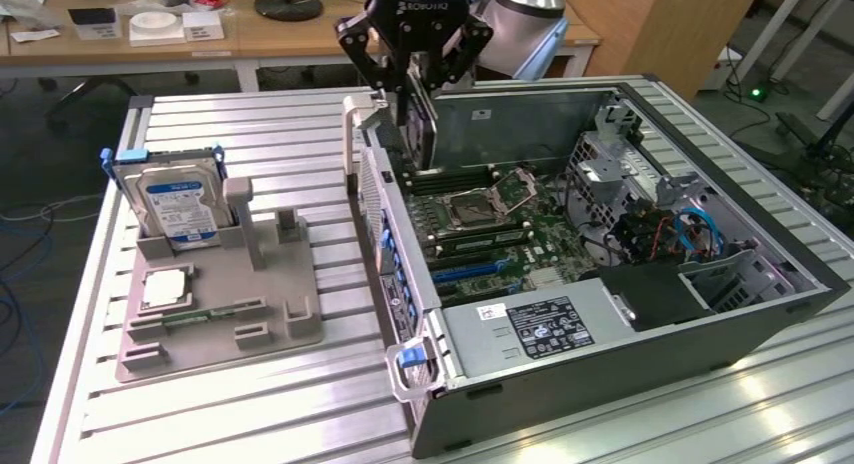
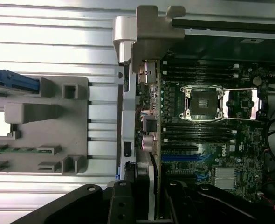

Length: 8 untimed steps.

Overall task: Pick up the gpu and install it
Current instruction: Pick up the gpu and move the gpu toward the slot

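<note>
The gpu (image 1: 422,124) hung on edge from the gripper (image 1: 422,84), whose two black fingers were closed on its upper part, one on each flat face. It was in the air over the far corner of the open computer case (image 1: 747,314), on the exterior view's left side of the case. There it sat just inside the wall with the rear sockets, above the motherboard (image 1: 534,234) and apart from it. In the wrist view the gpu (image 2: 147,186) showed edge-on as a thin strip between the black arms of the gripper (image 2: 147,207), with the blue slots (image 2: 179,156) near it on the board. The hard drive (image 1: 174,199) stood in its grey holder (image 1: 267,324) on the worktop (image 1: 240,414), well apart to the exterior view's left.

By its look the gpu was light and stiff, a thin board that would not sag. It might twist or slip in a narrow pinch, since its faces looked smooth. It also seemed fragile, because small parts on the faces and the contact edge along the bottom would suffer from squeezing or knocks, and the case wall stood close by. The sound place to hold it seemed to be high on the flat faces near the top edge, leaving the lower edge free. Whether the fingers lay on bare board or on parts could not be made out
</note>
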Each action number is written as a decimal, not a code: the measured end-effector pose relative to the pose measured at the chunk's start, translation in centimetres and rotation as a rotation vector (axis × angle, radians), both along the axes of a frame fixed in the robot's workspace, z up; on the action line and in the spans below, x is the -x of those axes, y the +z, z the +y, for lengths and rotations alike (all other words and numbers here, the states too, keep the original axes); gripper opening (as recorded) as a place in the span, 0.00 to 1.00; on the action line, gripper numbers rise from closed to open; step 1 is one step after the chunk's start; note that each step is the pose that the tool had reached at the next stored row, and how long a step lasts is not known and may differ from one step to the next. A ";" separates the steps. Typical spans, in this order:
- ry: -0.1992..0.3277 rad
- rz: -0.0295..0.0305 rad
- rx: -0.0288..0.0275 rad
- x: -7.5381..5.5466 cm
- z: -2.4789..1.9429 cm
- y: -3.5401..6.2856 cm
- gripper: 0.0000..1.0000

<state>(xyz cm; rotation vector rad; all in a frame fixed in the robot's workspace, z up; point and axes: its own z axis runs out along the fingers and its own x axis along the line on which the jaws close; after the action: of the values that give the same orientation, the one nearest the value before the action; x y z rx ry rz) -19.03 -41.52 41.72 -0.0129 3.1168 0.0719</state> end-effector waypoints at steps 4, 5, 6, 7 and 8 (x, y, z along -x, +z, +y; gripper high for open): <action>0.000 0.0000 0.0000 -0.7 0.00 0.00 0.28; 0.000 0.0000 -0.0001 -0.9 0.00 0.00 0.28; 0.000 0.0000 -0.0001 -1.1 0.00 0.00 0.28; 0.000 0.0000 0.0000 -1.2 0.00 0.00 0.28; 0.000 0.0000 0.0000 -1.4 0.00 0.00 0.28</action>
<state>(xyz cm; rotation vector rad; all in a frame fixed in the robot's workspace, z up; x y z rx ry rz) -17.61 -41.52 41.72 -0.0128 3.1168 0.0720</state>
